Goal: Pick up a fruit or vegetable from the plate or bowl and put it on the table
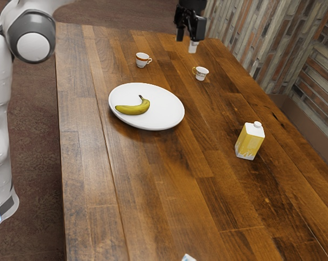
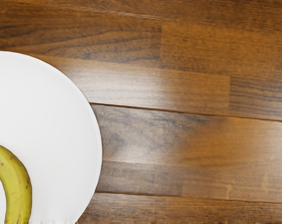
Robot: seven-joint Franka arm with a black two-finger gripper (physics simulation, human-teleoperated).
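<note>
The banana (image 1: 133, 107) is on the white plate (image 1: 166, 113), lying inside the rim toward nine o'clock, taking the exterior view as a clock face centred on the plate. Its stem end points up toward twelve. So nothing of the move looks done: no grasp, no lift, no placing on the wooden table (image 1: 147, 179).

The gripper (image 1: 190, 35) is up at about one o'clock from the plate, well apart from the fruit. It looks open, its two fingers parted and nothing gripped between them. A small white thing (image 1: 193, 48) shows just below it, too unclear to name.

What remains, as I judge it, is the whole job: bring the hand over the banana, come down across its body, close, lift past the rim and let go on bare wood. The six o'clock side of the plate seems the easiest spot, since the orange-banded teacup (image 1: 142, 60) sits at twelve, the other teacup (image 1: 202, 74) at two and the yellow-and-white carton (image 1: 250, 142) near four
</note>
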